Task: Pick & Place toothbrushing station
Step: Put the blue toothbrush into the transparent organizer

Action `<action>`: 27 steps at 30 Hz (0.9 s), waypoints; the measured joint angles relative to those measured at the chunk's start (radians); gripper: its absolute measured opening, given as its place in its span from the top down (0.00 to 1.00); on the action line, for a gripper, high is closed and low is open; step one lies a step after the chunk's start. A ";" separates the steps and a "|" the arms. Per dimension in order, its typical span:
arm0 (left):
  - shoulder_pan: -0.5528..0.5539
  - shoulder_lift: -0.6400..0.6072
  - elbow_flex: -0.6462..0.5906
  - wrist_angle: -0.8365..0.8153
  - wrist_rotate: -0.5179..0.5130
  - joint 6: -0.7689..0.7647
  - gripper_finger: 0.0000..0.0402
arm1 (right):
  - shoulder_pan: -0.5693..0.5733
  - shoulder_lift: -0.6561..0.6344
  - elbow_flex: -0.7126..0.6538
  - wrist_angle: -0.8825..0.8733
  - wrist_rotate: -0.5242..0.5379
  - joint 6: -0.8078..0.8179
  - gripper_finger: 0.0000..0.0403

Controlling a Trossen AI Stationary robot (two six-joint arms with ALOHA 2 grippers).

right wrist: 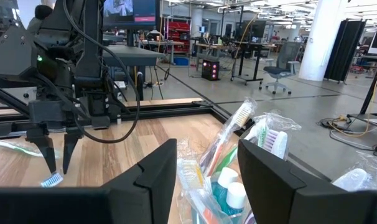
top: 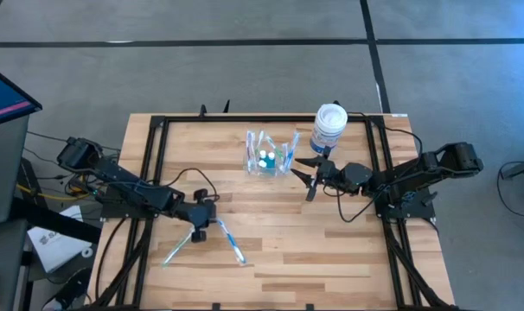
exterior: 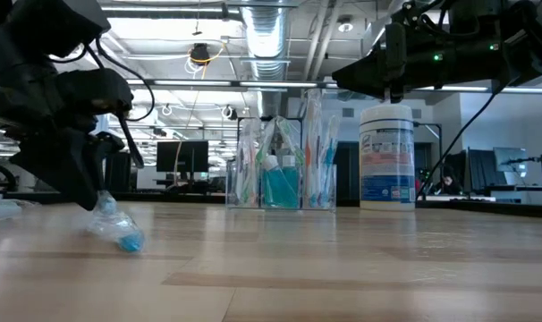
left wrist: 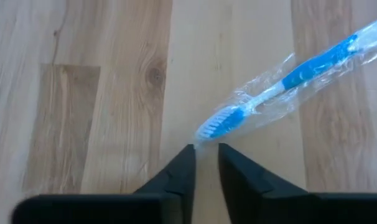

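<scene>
The station stands upright at the far middle of the table, a clear boxy organizer stuffed with wrapped toothbrushes and small white-capped teal bottles; in the low view its brushes rise above its rim; a white jar with a blue label stands just beside it, toward the right arm's side, apart from it.

The right gripper hovers near the station's right side, above the table, its jaws partly open and holding nothing; in the right wrist view its fingers frame the station from close by, not touching it.

The left gripper is low over the near left part of the table, well apart from the station; its jaws are narrow, with a slim gap between the tips; in the left wrist view its fingers point at the end of a wrapped blue toothbrush lying on the wood, the wrapper's edge right at the tips; whether they pinch it, I cannot tell.

From above, that brush lies slanted just beside the gripper; a second wrapped brush lies slanted on its other side, the two spreading apart toward the near edge.
</scene>
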 joint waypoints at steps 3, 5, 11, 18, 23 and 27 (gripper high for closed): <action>0.000 0.000 0.000 0.023 -0.001 0.014 0.96 | 0.000 0.000 0.000 0.000 0.000 0.000 0.60; 0.000 0.000 0.000 0.043 -0.003 0.022 0.98 | 0.000 0.000 0.000 0.000 0.000 0.002 0.60; 0.000 0.000 0.000 0.046 -0.003 0.021 1.00 | 0.000 0.000 0.000 0.000 0.000 0.023 0.60; 0.000 -0.003 0.000 0.072 -0.026 0.026 1.00 | 0.000 0.000 0.000 0.000 0.000 0.021 0.60; 0.000 -0.003 0.002 0.195 -0.074 0.097 1.00 | 0.000 0.000 0.000 -0.001 -0.004 0.025 0.60; 0.000 -0.003 0.051 0.226 -0.123 0.184 1.00 | 0.000 0.000 0.000 -0.001 -0.047 0.034 0.60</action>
